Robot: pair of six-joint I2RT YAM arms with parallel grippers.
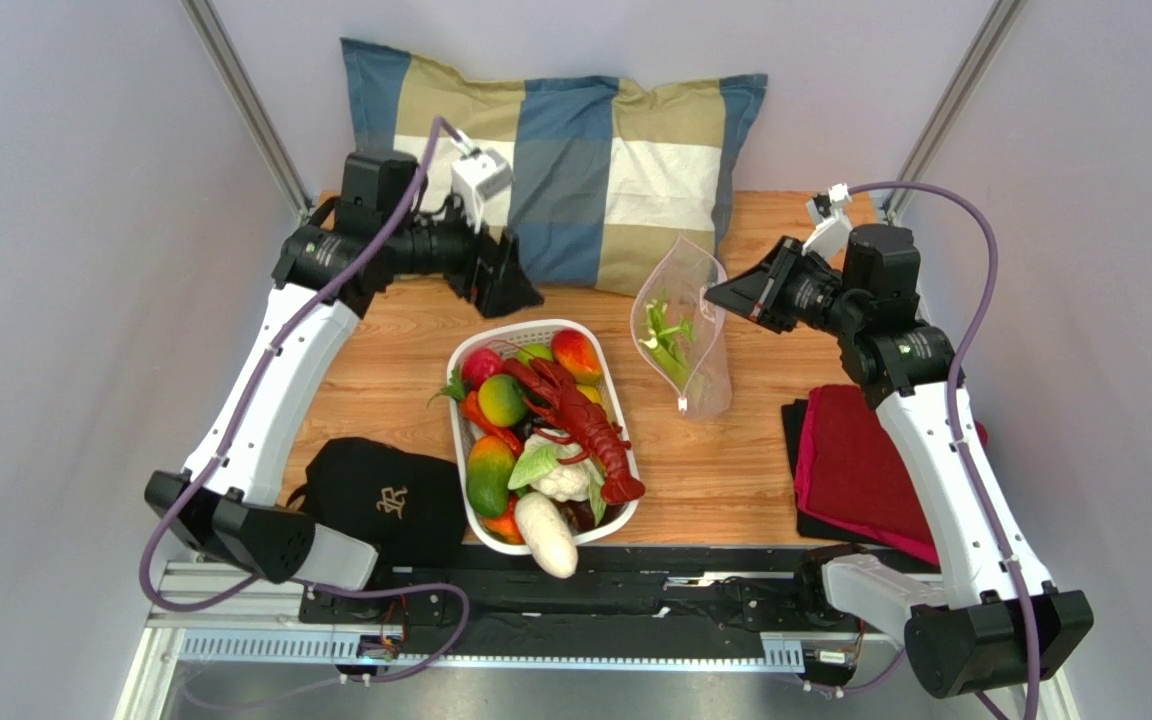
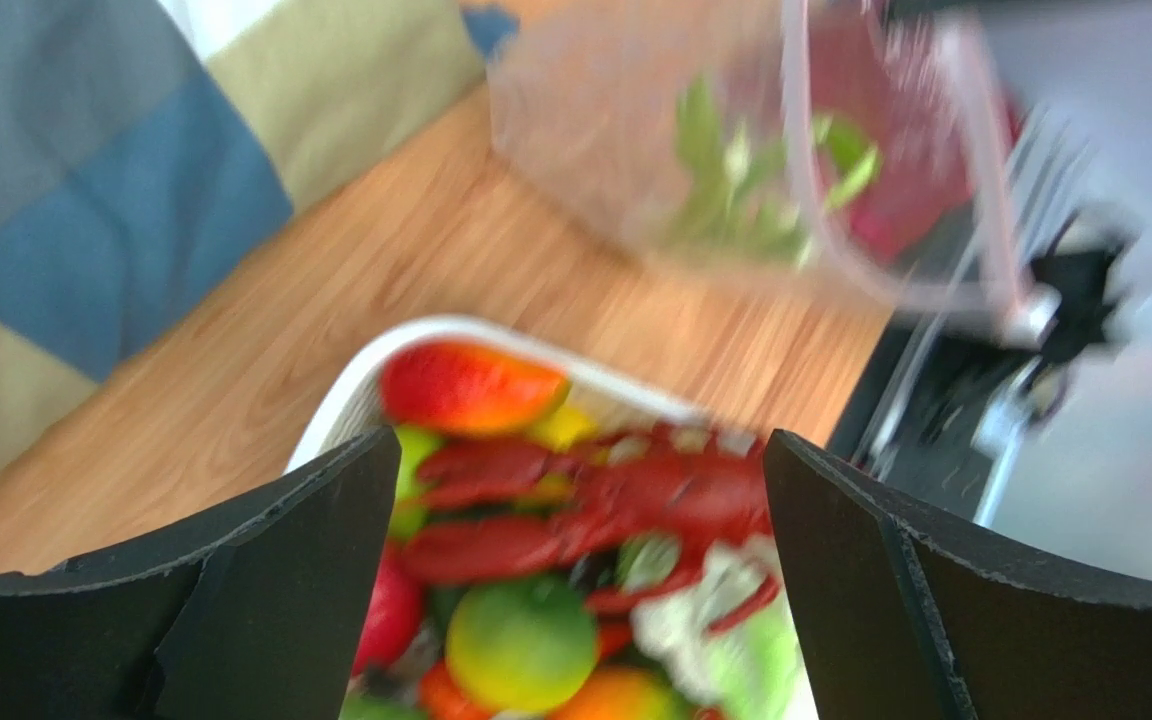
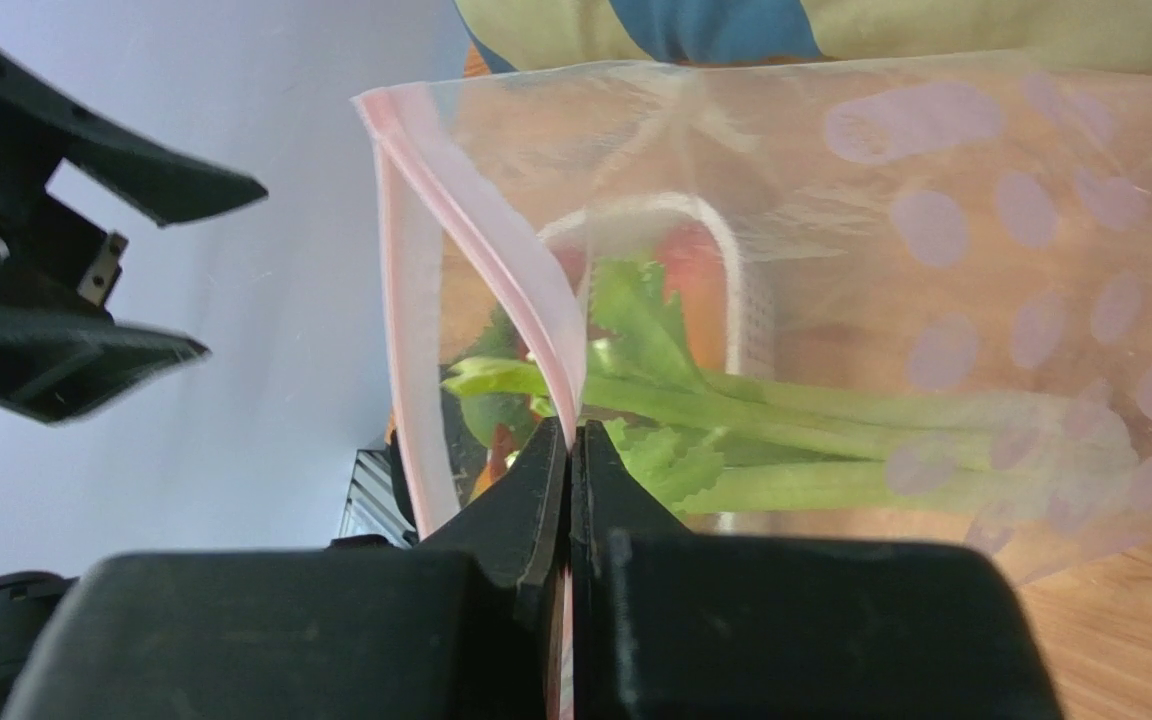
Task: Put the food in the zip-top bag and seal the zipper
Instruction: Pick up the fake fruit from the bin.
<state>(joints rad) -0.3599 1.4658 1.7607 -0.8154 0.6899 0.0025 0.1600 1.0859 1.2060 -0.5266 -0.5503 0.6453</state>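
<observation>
Top external view: the zip-top bag [image 1: 683,338] is held up, right of the white basket [image 1: 456,428] on the bench [image 1: 387,353].
Right fingers [image 3: 555,468]: closed tight on the pink zipper [image 3: 462,215].
Left fingers [image 1: 503,282]: spread open by the basket's far end, nothing held.
Food: a green stalk [image 3: 778,423] is seen inside the bag.

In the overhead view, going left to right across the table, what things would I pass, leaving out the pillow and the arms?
black cap → white basket → zip-top bag → red cloth
</observation>
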